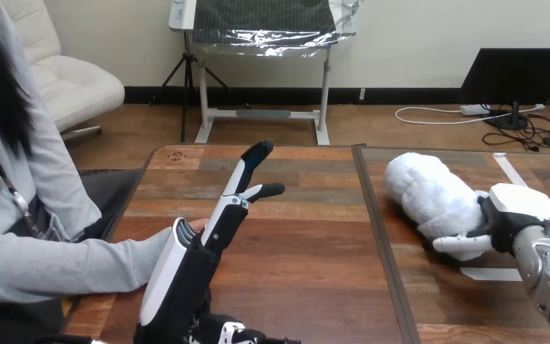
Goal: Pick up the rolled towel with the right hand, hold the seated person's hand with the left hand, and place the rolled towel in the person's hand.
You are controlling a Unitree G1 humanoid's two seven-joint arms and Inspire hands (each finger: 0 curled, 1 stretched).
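The table (293,251) is carrying the towel (430,193), which is lying at the right. The left hand (182,276) is standing edge-up at the near left, fingers straight and spread wide. The right hand (510,209) is open around the towel's near end. The person's hand (198,225) is resting just behind the left hand; whether they touch is unclear.

Two white tape strips (490,273) lie on the wooden table (315,236).
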